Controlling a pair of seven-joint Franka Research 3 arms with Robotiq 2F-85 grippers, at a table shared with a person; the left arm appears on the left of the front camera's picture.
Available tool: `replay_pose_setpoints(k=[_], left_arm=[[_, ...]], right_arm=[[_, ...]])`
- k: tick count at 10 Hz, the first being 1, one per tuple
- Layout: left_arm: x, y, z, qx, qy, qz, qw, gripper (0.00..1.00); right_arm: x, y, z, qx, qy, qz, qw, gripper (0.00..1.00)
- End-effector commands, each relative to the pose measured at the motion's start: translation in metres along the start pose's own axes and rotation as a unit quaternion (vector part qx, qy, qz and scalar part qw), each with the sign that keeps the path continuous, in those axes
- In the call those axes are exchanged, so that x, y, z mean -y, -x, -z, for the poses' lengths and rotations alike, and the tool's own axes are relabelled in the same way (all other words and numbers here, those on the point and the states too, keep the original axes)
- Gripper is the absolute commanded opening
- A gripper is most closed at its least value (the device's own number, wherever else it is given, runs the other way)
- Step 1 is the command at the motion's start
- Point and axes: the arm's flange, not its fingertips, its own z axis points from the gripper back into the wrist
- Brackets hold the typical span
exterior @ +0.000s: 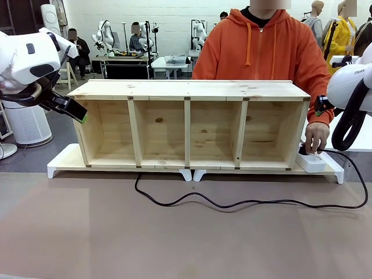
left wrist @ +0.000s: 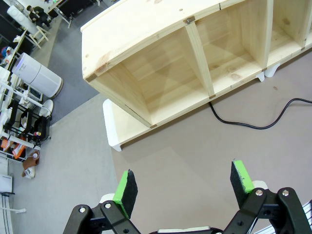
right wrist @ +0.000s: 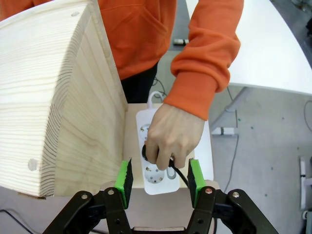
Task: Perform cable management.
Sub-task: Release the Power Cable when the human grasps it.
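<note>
- The cable (exterior: 244, 203) loops across the lower middle of the front view, running from under the wooden shelf (exterior: 189, 90) to the power strip (right wrist: 155, 161) at right.
- The person's hand (right wrist: 171, 138) presses the plug into the strip — so the step looks like plugging in.
- The left gripper (left wrist: 183, 186) and right gripper (right wrist: 159, 181) hang with jaws apart, empty.
- Next likely calls for gripping the slack and routing it tidily.

The cable (exterior: 232, 203) is black, the shelf (exterior: 189, 125) pale knotty pine on a white base (exterior: 64, 160). The power strip (right wrist: 158, 178) is white, the sleeve (right wrist: 204, 63) orange. The desk (exterior: 174, 244) is dull brown. Both tools carry green pads (left wrist: 126, 190) on black.
</note>
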Motion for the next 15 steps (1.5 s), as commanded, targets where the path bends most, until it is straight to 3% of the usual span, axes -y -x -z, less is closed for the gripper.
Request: replay_pose_setpoints(k=[1,15], left_arm=[[-0.0005,-0.0017,0.0012,0.006,-0.001,0.004,1.0,1.0],[-0.0005,-0.0017,0.0012,0.006,-0.001,0.004,1.0,1.0]], right_arm=[[0.0003,0.0006,0.0005,-0.002,0.0,0.0,1.0,0.6],[0.0003,0.0006,0.0005,-0.002,0.0,0.0,1.0,0.6]])
